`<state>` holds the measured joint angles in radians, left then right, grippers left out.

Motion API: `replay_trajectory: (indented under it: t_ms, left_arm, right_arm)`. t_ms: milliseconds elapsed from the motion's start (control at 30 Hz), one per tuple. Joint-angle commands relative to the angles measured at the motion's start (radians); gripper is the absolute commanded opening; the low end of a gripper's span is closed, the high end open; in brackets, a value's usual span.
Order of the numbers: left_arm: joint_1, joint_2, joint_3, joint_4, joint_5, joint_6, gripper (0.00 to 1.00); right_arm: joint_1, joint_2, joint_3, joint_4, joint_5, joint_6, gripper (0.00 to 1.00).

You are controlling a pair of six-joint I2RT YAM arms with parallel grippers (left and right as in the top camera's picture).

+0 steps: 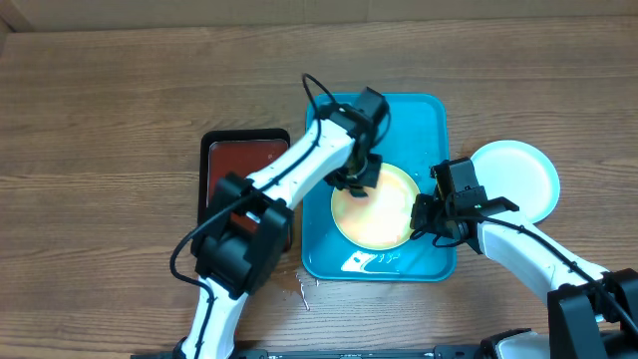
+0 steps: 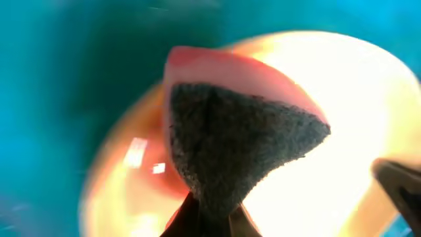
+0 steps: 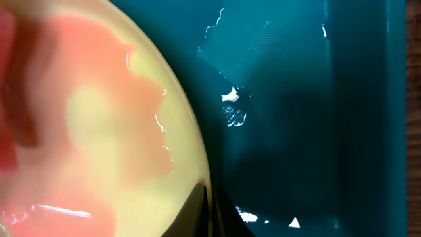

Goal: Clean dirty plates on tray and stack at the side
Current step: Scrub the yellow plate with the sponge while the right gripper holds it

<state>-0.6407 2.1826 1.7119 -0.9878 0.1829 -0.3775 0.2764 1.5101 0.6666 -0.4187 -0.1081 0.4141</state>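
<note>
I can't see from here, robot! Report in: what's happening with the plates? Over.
Left pincer shut on sponge, over yellow plate. Right pincer clamps its rim. Pale plate sits beside blue tray. Nothing in the way.

The overhead camera looks straight down from high above the brown wooden table [image 1: 100,120], seeing the whole large turquoise rectangular plastic tray [image 1: 424,115]. Both wrist cameras face down very close, the left blurred; all views share the round yellow-green plastic plate [image 1: 384,219] there.
</note>
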Motion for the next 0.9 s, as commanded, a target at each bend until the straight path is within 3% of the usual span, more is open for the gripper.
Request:
replay_trajectory:
  t_ms: [0, 267, 600, 867]
  left_arm:
    - [-0.047, 0.021, 0.015, 0.038, 0.042, 0.025, 0.04]
    - [-0.045, 0.022, 0.005, 0.066, 0.034, -0.031, 0.04]
    - [0.017, 0.023, -0.010, -0.044, -0.195, -0.072, 0.04]
    - [0.064, 0.023, -0.010, -0.190, -0.157, -0.058, 0.04]
  right_arm:
    - [-0.002, 0.007, -0.007, -0.012, 0.036, -0.021, 0.04]
    - [-0.002, 0.007, -0.007, -0.013, 0.036, -0.021, 0.04]
    - [-0.002, 0.007, -0.007, -0.010, 0.035, -0.021, 0.04]
    - [-0.002, 0.007, -0.007, -0.010, 0.035, -0.020, 0.04]
